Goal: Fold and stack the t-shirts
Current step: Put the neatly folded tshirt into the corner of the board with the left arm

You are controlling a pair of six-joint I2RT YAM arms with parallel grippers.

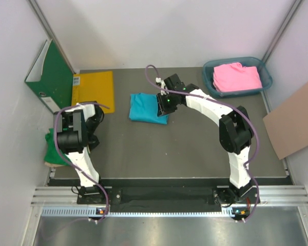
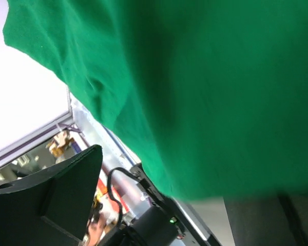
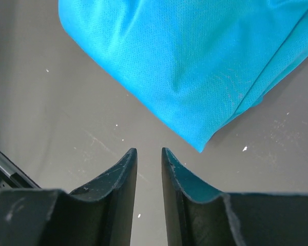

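1. Top external view showed the right claw (image 1: 161,106) low over the right edge of the folded turquoise shirt (image 1: 143,108), which lay flat on the bench (image 1: 185,148).
2. Right wrist view showed that claw's two fingers (image 3: 120,174) only slightly parted. Bare bench showed through the narrow gap and nothing was pinched between them.
3. A folded corner of the turquoise shirt lay just ahead of the fingertips and a little to their right. It was close to them but not touching.
4. The pink shirt (image 1: 237,77) sat folded inside a blue basket (image 1: 209,69), well off to the right claw's right, at the far right corner of the bench.
5. The left claw (image 1: 92,130) sat tucked close to its own arm near the bench's left side. The green shirt (image 1: 50,146) was bunched just to its left, at the bench's left edge.
6. Left wrist view was mostly filled by green cloth, close and blurred. One dark finger (image 2: 66,195) showed at the lower left and the other at the lower right, partly hidden behind the cloth. The claw stood spread wide, and no cloth could be seen gripped in it.
7. Beyond the left claw, a yellow envelope (image 1: 95,89) lay flat on the bench. A green binder (image 1: 51,77) leaned against the wall just left of the envelope.
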